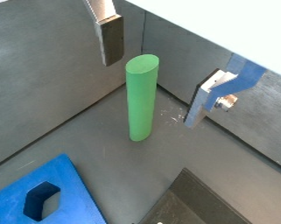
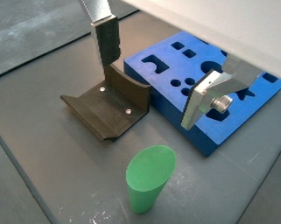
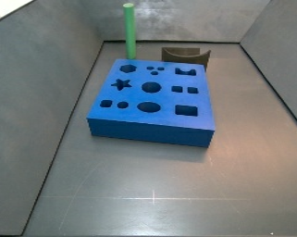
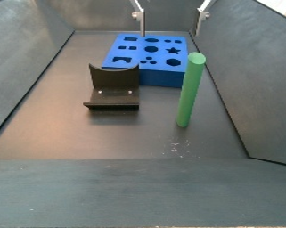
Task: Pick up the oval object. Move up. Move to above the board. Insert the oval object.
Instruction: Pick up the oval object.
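Your pincer (image 1: 166,68) hangs above the counter (image 4: 97,134) with its fingers (image 1: 111,39) spread wide, nothing between them. In both wrist views the oval object (image 1: 142,96) stands upright on the floor, below the open gap and clear of both pads; it also shows in the other wrist view (image 2: 149,179), where the pincer (image 2: 154,74) sits over the board's edge. In a side view the green rod (image 4: 188,89) stands on end well clear of the right wall, near the board (image 4: 157,58) but apart from it. In a side view from the opposite end (image 3: 129,30) you see it upright behind the board (image 3: 154,100), at the far left corner. The board lies flat, shaped holes up, all unfilled. A dark brown curved block (image 4: 111,87) sits just beside the board's near edge; you can't tell whether they touch. Only the fingertips (image 4: 139,14) show at the top of that side view.
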{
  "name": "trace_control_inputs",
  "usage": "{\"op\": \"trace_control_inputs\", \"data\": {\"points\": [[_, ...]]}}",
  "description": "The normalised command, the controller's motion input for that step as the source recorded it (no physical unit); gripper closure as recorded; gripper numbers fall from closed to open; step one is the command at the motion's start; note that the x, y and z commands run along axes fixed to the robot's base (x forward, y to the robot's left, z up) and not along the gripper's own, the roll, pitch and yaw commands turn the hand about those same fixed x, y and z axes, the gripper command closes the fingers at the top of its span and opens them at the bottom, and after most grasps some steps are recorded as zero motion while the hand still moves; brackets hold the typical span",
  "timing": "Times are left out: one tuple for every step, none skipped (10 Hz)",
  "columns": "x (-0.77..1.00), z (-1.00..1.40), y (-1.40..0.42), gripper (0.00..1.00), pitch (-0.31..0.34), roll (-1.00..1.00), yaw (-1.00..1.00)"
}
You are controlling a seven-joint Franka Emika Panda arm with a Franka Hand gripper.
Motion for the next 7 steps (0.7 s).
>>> {"op": "trace_control_inputs", "data": {"points": [[0.0,0.0,0.0,0.0,-0.01,0.0,0.0],[0.0,0.0,0.07,0.0,0.0,0.0,0.01],[-0.12,0.0,0.28,0.0,0.0,0.0,0.0],[-0.54,-0.09,0.44,0.0,0.0,-0.04,0.0],[-0.56,-0.16,0.43,0.0,0.0,-0.01,-0.03],[-0.38,-0.19,0.44,0.0,0.0,-0.02,0.0],[-0.37,-0.21,0.33,0.0,0.0,0.0,0.0]]}}
